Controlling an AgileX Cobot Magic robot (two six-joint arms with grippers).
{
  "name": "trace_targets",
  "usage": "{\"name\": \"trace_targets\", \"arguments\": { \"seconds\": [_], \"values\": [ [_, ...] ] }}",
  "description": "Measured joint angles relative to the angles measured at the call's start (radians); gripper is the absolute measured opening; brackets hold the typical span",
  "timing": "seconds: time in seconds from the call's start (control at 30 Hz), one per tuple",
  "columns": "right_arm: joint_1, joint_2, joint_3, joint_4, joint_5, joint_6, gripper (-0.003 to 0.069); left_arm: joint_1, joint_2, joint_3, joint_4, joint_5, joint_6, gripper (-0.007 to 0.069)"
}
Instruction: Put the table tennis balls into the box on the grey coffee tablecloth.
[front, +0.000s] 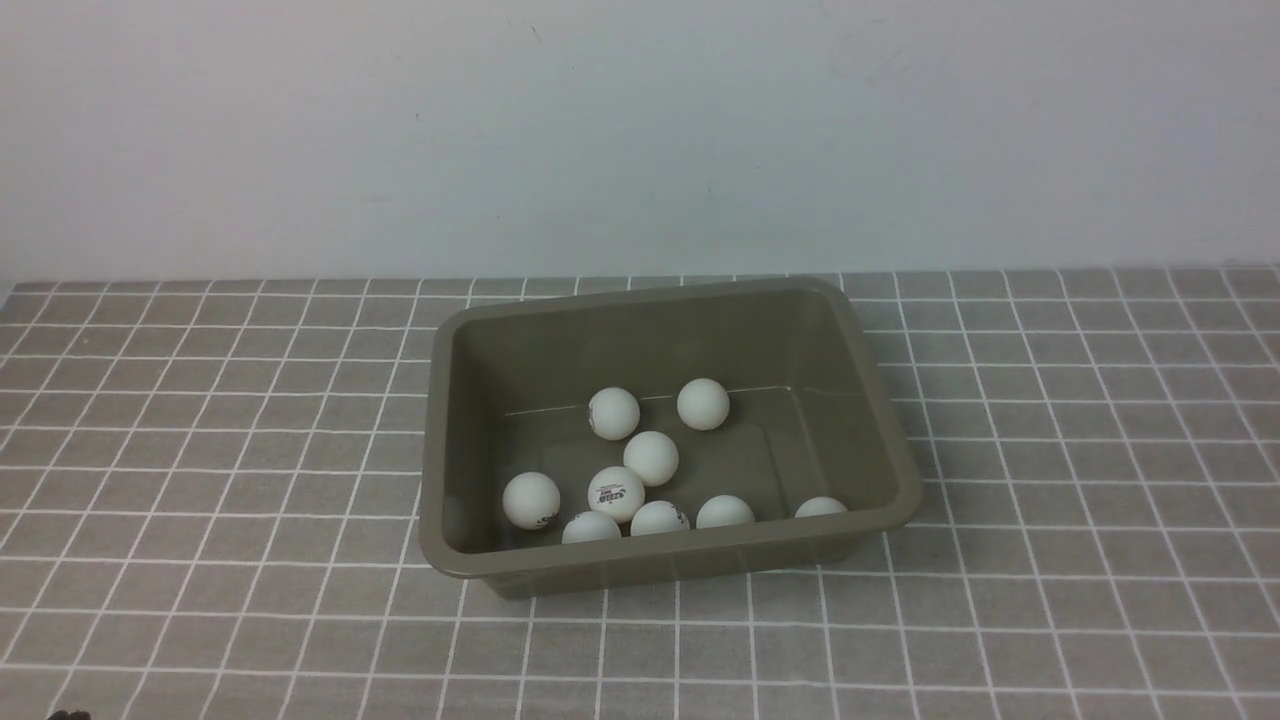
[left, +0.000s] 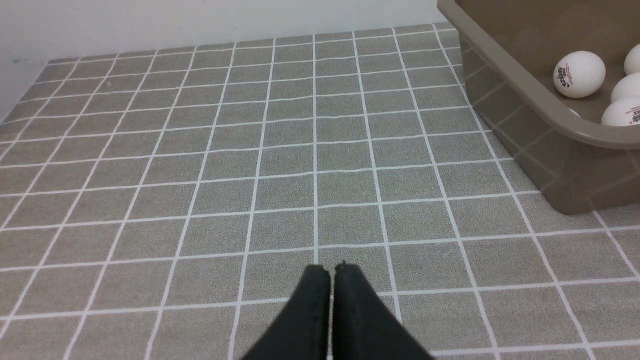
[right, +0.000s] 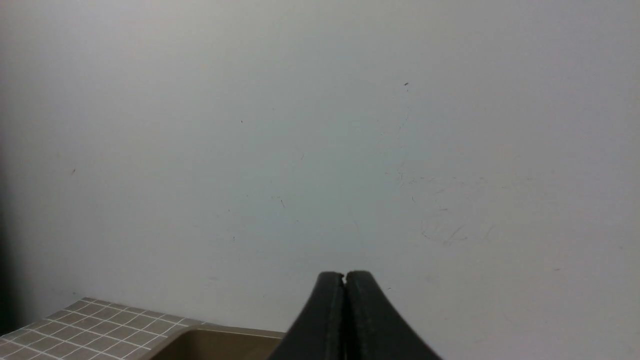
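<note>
The olive-brown box (front: 455, 545) stands in the middle of the grey-brown grid tablecloth (front: 200, 450). Several white table tennis balls (front: 651, 458) lie inside it, most near its front wall, some with printed logos. The front view shows neither gripper. In the left wrist view my left gripper (left: 332, 268) is shut and empty, low over bare cloth, with the box corner (left: 530, 95) and some balls (left: 579, 74) off to one side. In the right wrist view my right gripper (right: 344, 274) is shut and empty, facing the wall, with the box rim (right: 220, 332) below it.
A plain pale wall (front: 640, 130) runs along the back edge of the table. The cloth (left: 200, 150) around the box shows no loose balls. A small dark bit (front: 68, 715) shows at the front view's lower left edge.
</note>
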Motion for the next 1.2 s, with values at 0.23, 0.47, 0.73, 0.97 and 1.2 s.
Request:
{"name": "trace_targets", "arguments": {
  "seconds": [0.23,0.47,0.73,0.97,1.2],
  "values": [
    [0.000,0.000,0.000,0.000,0.000,0.000,-0.0013,0.000,0.000,0.000,0.000,0.001,0.003,-0.0005],
    [0.000,0.000,0.030,0.224,-0.009,-0.188,-0.0014,0.000,0.000,0.000,0.000,0.001,0.003,-0.0005],
    [-0.038,-0.050,0.069,0.263,0.068,-0.277,-0.0014,0.000,0.000,0.000,0.000,0.001,0.004,-0.0005],
    [-0.303,-0.112,0.224,0.213,0.158,-0.281,-0.0014,0.000,0.000,0.000,0.000,0.001,0.004,-0.0005],
    [-0.377,-0.126,0.335,0.206,0.213,-0.281,-0.0014,0.000,0.000,0.000,0.000,0.001,0.005,-0.0005]
  ]
}}
